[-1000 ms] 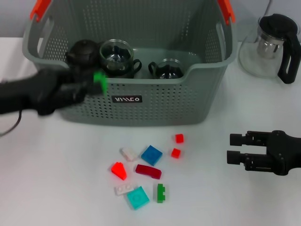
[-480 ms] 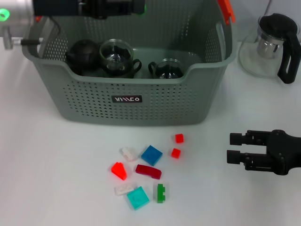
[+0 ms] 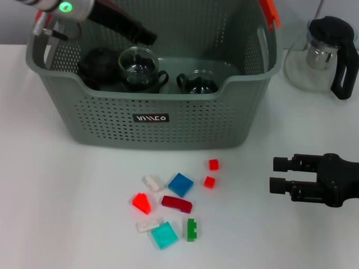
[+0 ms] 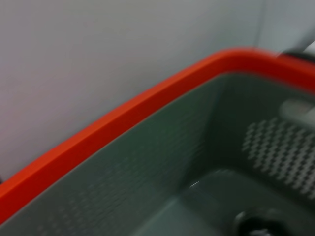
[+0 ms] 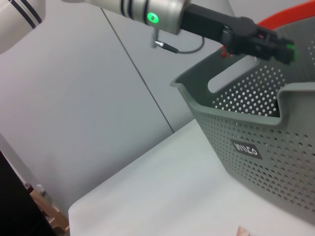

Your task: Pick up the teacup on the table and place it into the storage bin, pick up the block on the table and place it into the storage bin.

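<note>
The grey-green storage bin (image 3: 196,120) stands at the back of the table; its wall fills the left wrist view (image 4: 147,162) and it shows in the right wrist view (image 5: 256,123). Inside it are a glass teacup (image 3: 137,64), a second glass cup (image 3: 199,83) and a black pot (image 3: 100,63). My left gripper (image 3: 147,38) reaches over the bin's back left. In the right wrist view it (image 5: 283,46) is shut on a small green block (image 5: 291,48). My right gripper (image 3: 275,174) is open and empty, low over the table at the right.
Several loose blocks lie on the table before the bin: two small red (image 3: 213,164), blue (image 3: 180,184), red wedge (image 3: 142,202), dark red (image 3: 176,204), teal (image 3: 164,235), green (image 3: 192,230). A glass teapot with a black handle (image 3: 325,53) stands at the back right.
My left arm has come with the green block from the bin's front left, swung over the rim, and now points down into the bin. The right arm has not moved.
</note>
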`<act>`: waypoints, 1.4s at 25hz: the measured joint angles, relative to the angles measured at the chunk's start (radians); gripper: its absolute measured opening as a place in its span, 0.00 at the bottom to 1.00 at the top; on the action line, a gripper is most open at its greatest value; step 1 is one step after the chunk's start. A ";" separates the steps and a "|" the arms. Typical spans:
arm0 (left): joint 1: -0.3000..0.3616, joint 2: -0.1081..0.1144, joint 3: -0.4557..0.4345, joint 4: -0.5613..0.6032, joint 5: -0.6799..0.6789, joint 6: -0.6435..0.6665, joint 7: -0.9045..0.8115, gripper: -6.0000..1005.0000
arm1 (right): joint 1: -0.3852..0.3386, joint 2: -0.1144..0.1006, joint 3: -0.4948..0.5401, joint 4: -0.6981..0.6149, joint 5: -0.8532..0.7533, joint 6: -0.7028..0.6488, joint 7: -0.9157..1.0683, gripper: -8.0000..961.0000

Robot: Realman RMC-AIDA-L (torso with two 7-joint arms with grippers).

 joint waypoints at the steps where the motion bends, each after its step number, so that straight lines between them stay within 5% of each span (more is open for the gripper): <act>1: -0.011 -0.018 0.004 -0.004 0.055 -0.021 -0.013 0.42 | 0.000 0.000 0.000 0.000 0.000 0.000 0.000 0.73; 7: -0.052 -0.086 -0.001 -0.005 0.227 -0.050 -0.054 0.44 | -0.001 0.000 0.000 0.000 -0.001 -0.002 0.003 0.73; 11: -0.009 -0.106 -0.041 0.112 0.156 -0.023 -0.042 0.45 | -0.004 -0.002 0.000 0.000 0.000 -0.003 0.001 0.73; 13: 0.023 -0.109 -0.084 0.174 0.051 0.008 -0.015 0.54 | -0.005 -0.002 0.000 0.000 0.000 -0.004 0.000 0.73; 16: 0.075 -0.093 -0.171 0.217 -0.181 0.069 0.023 0.67 | -0.005 -0.002 0.000 0.000 0.000 -0.006 0.001 0.73; 20: 0.152 -0.054 -0.331 0.128 -0.613 0.230 0.159 0.70 | -0.008 -0.002 0.000 0.000 -0.001 -0.007 0.003 0.73; 24: 0.186 0.047 -0.404 -0.154 -0.978 0.478 0.286 0.72 | -0.011 -0.001 0.000 0.000 0.000 -0.007 0.000 0.73; 26: 0.191 0.098 -0.382 -0.273 -1.042 0.580 0.335 0.73 | -0.010 -0.001 0.000 0.000 0.000 -0.008 0.001 0.73; 28: 0.210 0.120 -0.338 -0.313 -1.023 0.640 0.396 0.74 | -0.010 -0.001 0.000 0.000 0.000 -0.008 0.000 0.73; 31: 0.270 0.115 -0.258 -0.277 -0.894 0.702 0.492 0.74 | -0.009 0.000 0.000 0.000 0.000 -0.008 0.000 0.73; 35: 0.364 0.060 -0.190 -0.165 -0.684 0.734 0.602 0.73 | -0.005 0.002 0.000 0.000 -0.001 -0.007 0.003 0.73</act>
